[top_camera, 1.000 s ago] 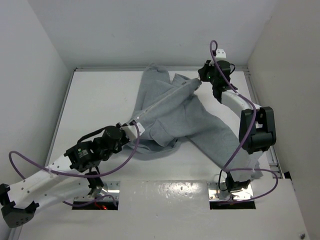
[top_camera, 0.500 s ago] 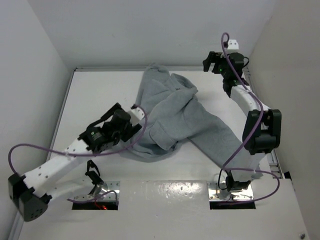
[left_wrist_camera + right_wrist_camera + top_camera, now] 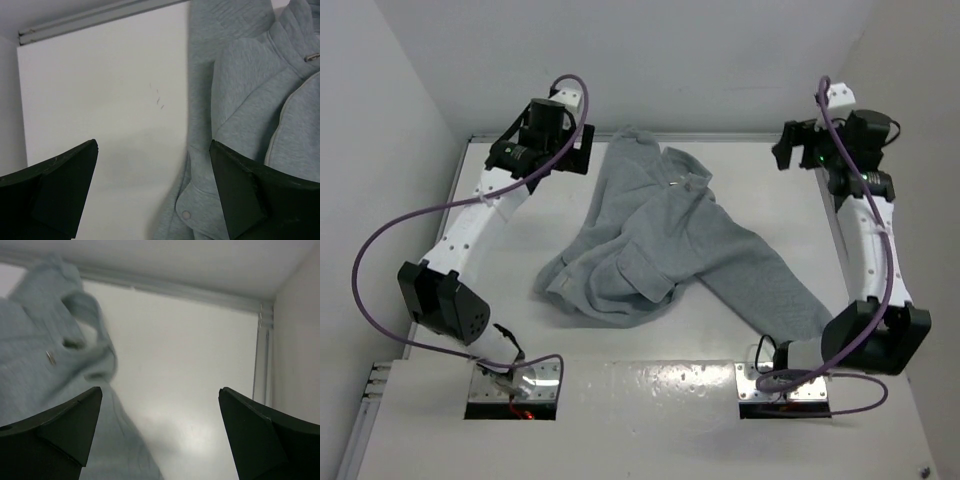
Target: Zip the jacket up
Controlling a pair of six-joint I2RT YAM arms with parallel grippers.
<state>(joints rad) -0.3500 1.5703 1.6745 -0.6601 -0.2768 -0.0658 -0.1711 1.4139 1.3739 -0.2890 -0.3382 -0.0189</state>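
Both arms have pulled off the jacket [image 3: 640, 250] since approx. 1 s ago. Then the L jaws were pinched at the hem end and the R jaws at the collar end, w/ the front stretched in a straight line between them. Now both sets stand fully apart and hold nothing, and the garment has gone slack on the counter [image 3: 770, 195]. Nearest the arm bases, one sleeve [image 3: 760, 285] trails toward the near-R side, lying flat. Mid-counter, the body lies rumpled w/ the hem folded over; judged cause is the dropped tension, not deliberate placing. Farther back, the collar [image 3: 685, 180] points at the rear wall. The zip pull [image 3: 312, 56] sits right at the collar, which suggests the slider is at top of travel, i.e. zip prob. closed. The lower run is under folds, so this cannot be confirmed. Farthest back, the L arm [image 3: 470, 225] reaches into the far-L corner; its jaws hang over bare counter just beside the cloth, not touching. The R arm [image 3: 865, 240] reaches into the far-R corner; its jaws are well apart from the cloth. Judged reason for both positions: release is complete and the arms are still moving clear, leaving the garment unobstructed for inspection.
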